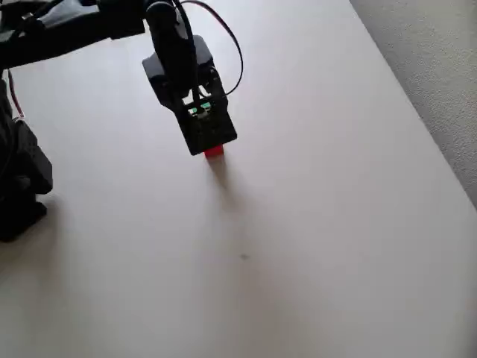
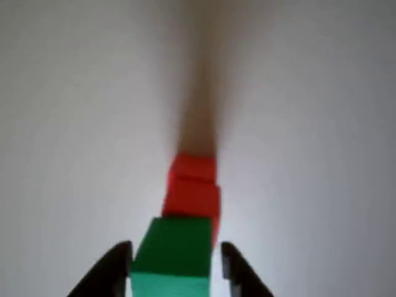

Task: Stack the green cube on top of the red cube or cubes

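The pale table [image 1: 313, 224] carries the black arm [image 1: 175, 45]. In the wrist view the gripper [image 2: 176, 266] has its fingers [image 2: 111, 272] just beside the green cube [image 2: 173, 247], seemingly not quite gripping it; it sits atop two stacked red cubes [image 2: 193, 189].

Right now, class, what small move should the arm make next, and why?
Probably back the tool straight up and away: the green cube seems to rest on the two stacked red cubes, with gaps between it and both fingers.
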Robot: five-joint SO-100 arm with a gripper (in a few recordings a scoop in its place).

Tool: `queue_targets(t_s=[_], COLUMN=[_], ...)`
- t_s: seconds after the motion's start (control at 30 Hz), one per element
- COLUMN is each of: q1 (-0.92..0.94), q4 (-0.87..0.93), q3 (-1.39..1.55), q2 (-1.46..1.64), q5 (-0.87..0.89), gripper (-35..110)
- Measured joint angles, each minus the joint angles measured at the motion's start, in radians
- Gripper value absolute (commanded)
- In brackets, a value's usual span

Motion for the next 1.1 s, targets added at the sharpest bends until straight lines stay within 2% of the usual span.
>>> queue_targets(t_s=[0.27,0.67,1.1], q1=[0.008,0.008,-0.055], q4=[0.054,0.132,0.256], q3=[-0.063,-0.063,-0.060], q2=[0.009,0.244,0.718], q5=[-0.009,-0.018,-0.023], gripper=[18,17,12])
